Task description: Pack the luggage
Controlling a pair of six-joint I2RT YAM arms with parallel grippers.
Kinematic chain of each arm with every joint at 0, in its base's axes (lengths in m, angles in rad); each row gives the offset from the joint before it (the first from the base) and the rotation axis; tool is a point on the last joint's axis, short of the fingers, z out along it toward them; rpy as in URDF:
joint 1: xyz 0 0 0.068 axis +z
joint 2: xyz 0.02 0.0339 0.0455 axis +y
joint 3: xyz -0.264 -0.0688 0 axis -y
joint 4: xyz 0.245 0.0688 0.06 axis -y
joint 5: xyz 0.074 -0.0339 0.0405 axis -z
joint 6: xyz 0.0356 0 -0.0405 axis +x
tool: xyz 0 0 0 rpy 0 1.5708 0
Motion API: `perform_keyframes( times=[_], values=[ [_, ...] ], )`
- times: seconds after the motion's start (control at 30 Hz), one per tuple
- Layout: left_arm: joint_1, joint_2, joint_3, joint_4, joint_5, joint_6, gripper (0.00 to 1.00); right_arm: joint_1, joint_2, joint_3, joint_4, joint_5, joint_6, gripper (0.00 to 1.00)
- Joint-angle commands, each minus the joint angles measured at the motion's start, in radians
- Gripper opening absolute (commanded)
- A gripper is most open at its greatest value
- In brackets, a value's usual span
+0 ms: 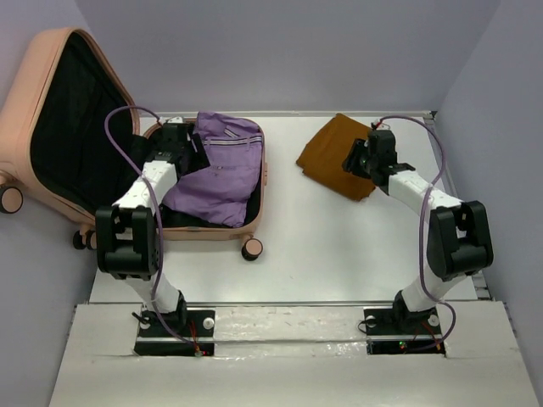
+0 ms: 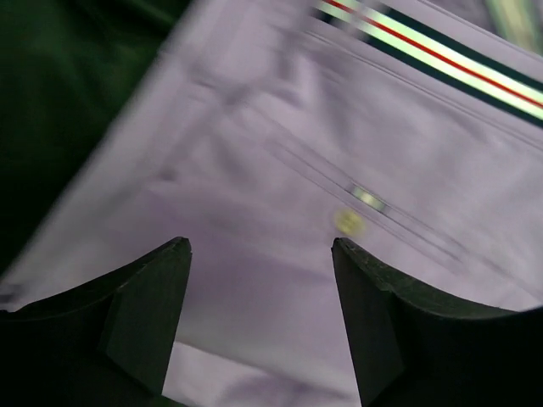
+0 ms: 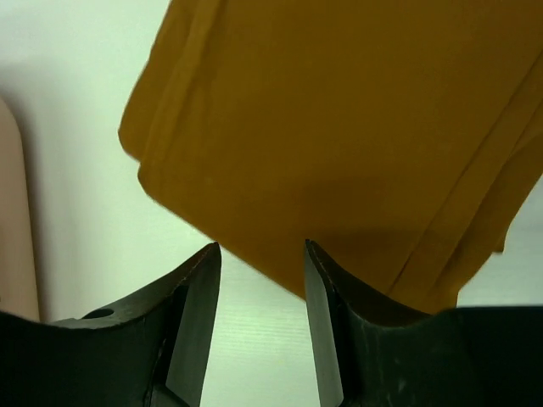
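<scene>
The peach-pink luggage (image 1: 257, 191) lies open at the left, its lid (image 1: 34, 93) leaning back and showing black lining. A folded purple cloth (image 1: 222, 170) with a striped band lies in the lower half. My left gripper (image 1: 193, 146) is open above that cloth's left part; in the left wrist view the cloth (image 2: 322, 170) fills the space beyond the open gripper (image 2: 261, 246). A mustard-brown cloth (image 1: 333, 153) lies on the table at the right. My right gripper (image 1: 356, 159) is open at its near edge; in the right wrist view the open gripper (image 3: 261, 248) is empty at the cloth (image 3: 339, 127).
The white table (image 1: 339, 246) runs between the luggage and the brown cloth. Caster wheels (image 1: 251, 248) stick out at the luggage's near corner. Grey-lilac walls close in the back and both sides.
</scene>
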Motion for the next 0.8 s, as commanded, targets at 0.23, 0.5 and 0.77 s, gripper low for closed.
perform_keyframes(
  times=[0.23,0.5,0.77],
  values=[
    [0.079,0.095,0.060,-0.066,-0.170,0.064,0.80,0.036,-0.144,-0.187,0.207,-0.181,-0.001,0.52],
    [0.079,-0.286,-0.058,-0.055,-0.248,0.011,0.99,0.054,-0.141,-0.223,0.265,-0.264,-0.004,0.60],
    [0.189,-0.427,-0.325,-0.078,-0.060,-0.078,0.95,0.066,-0.205,-0.250,0.273,-0.288,-0.006,0.61]
  ],
)
